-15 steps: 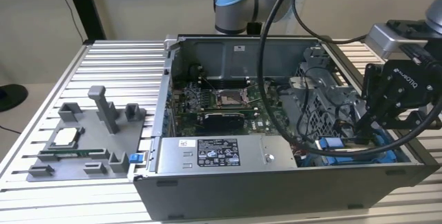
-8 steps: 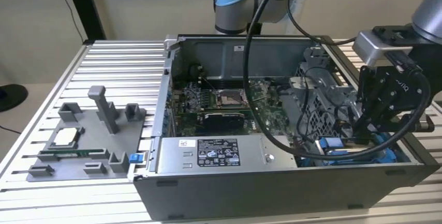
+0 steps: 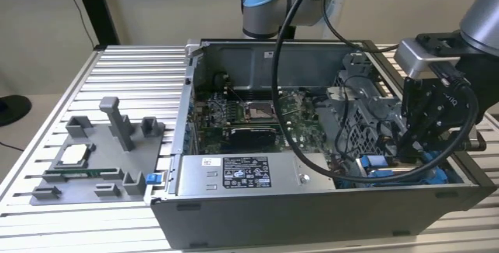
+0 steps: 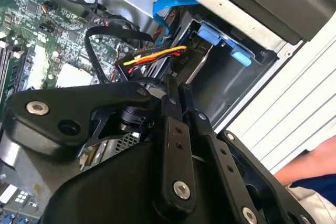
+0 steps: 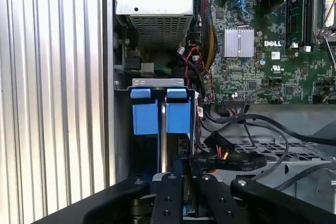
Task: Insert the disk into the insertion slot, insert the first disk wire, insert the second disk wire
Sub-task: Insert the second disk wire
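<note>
My gripper (image 3: 417,142) hangs at the right of the exterior view, down inside the open computer case (image 3: 234,218), just above the blue parts at the case's lower right corner. In both wrist views my two black fingers (image 5: 173,192) stand close side by side with hardly a gap; whether they pinch something between their tips I cannot tell.

The disk (image 5: 163,129) sits at the centre of the first wrist view, edge-on: a thin silver body running down the frame between two bright blue plastic tabs, with a silver metal lip across the top. It stands in the insertion slot (image 4: 220,85), whose grey-blue walls show at the upper right of the second wrist view, a blue tab at their rim.

A bundle of yellow, red and black wires (image 4: 155,55) lies just beside the slot, upper centre. The green motherboard (image 5: 262,51) fills the upper right of the first wrist view.
</note>
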Controlling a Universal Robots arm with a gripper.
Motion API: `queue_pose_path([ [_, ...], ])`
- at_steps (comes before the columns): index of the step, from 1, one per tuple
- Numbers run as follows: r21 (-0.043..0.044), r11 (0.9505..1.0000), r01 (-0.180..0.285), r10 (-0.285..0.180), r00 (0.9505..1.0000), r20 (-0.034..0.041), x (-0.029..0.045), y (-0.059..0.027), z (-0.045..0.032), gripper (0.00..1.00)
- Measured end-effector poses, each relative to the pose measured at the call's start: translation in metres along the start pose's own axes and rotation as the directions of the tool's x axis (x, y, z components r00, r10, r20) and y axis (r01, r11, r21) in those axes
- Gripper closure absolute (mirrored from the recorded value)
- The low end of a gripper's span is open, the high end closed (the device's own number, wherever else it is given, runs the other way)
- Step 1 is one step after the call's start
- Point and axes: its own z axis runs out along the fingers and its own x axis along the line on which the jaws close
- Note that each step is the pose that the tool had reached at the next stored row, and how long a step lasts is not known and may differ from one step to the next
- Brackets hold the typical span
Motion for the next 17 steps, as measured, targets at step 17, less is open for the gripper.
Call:
queue_pose_path([
  [17, 0.0043, 1.0000, 0.000, 0.000, 1.0000, 0.0002, -0.0030, -0.0032, 0.0045, 1.00],
])
